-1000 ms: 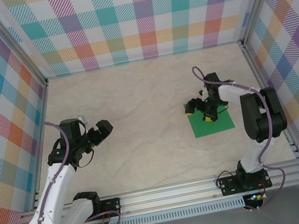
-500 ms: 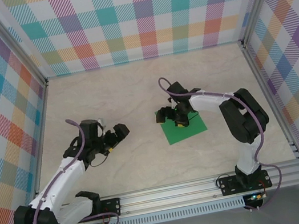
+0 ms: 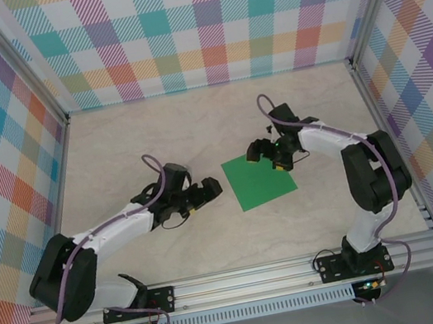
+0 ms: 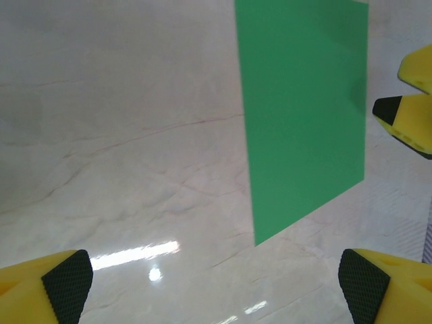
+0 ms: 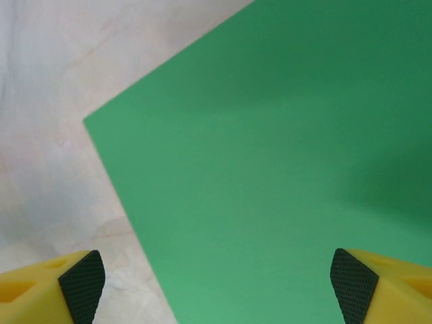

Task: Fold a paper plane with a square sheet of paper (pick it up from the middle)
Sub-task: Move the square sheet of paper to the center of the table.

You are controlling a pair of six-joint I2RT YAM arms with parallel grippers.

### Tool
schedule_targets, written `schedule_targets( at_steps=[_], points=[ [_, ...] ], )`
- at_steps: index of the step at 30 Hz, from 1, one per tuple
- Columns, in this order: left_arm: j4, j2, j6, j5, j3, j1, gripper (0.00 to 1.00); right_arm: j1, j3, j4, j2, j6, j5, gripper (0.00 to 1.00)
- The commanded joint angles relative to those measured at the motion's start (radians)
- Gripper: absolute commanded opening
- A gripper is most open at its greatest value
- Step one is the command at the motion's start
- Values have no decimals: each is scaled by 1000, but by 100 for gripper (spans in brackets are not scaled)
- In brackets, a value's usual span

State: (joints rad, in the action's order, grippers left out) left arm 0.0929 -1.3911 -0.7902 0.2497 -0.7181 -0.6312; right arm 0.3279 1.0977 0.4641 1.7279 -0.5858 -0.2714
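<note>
The square sheet of paper [image 3: 260, 180] is lying flat and unfolded on the marble-patterned table [image 3: 136, 134], a little right of centre, with no crease showing yet. The right gripper [image 3: 270, 155] is hanging over the sheet's far edge, its fingers spread wide with nothing between them. The left gripper [image 3: 209, 188] is reaching in just beside the sheet's left edge, its fingers likewise released and empty. How high the right pads are riding above the paper is hard to judge from these views. The step in hand looks like the pick-up from the middle. Doing it well probably means the picking gripper centring itself over the sheet rather than its edge. It should be coming down square and closing gently, so the thin paper is bunching into a small ridge between the pads instead of sliding away. Meanwhile the other arm should be keeping off the sheet.
</note>
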Motion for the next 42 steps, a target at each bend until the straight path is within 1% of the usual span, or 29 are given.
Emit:
schedule_targets(
  at_steps=[1,5,8,12,16,21,26,29,32,36,39,42],
  points=[
    [-64,-81,-5,11,-94,-31,92,-59,-58,30,-30,67,-36,88],
    [-67,-218,-2,43,-212,-55,81,-136,-114,-10,-37,89,-106,86],
    [-54,-316,5,58,-308,-74,74,-161,-133,-25,-33,121,-130,85],
    [-32,-423,14,64,-414,-96,69,-179,-140,-33,-21,155,-153,84],
    [-18,-486,7,51,-449,-103,68,-181,-164,-49,-5,169,-192,82],
    [-22,-502,-6,33,-445,-103,68,-181,-252,-106,-6,151,-266,79],
    [-19,-503,-5,27,-445,-104,68,-175,-364,-187,-56,103,-362,75],
    [-11,-514,-4,27,-454,-104,67,-164,-401,-200,-93,88,-388,75],
    [28,-538,3,20,-473,-104,64,-164,-392,-172,-115,98,-383,75],
    [52,-552,5,-5,-467,-104,59,-164,-359,-161,-96,93,-367,74],
    [63,-554,9,-10,-458,-102,55,-164,-302,-112,-105,105,-303,73],
    [81,-553,18,-29,-449,-103,54,-164,-242,-79,-112,116,-233,73]
  ],
)
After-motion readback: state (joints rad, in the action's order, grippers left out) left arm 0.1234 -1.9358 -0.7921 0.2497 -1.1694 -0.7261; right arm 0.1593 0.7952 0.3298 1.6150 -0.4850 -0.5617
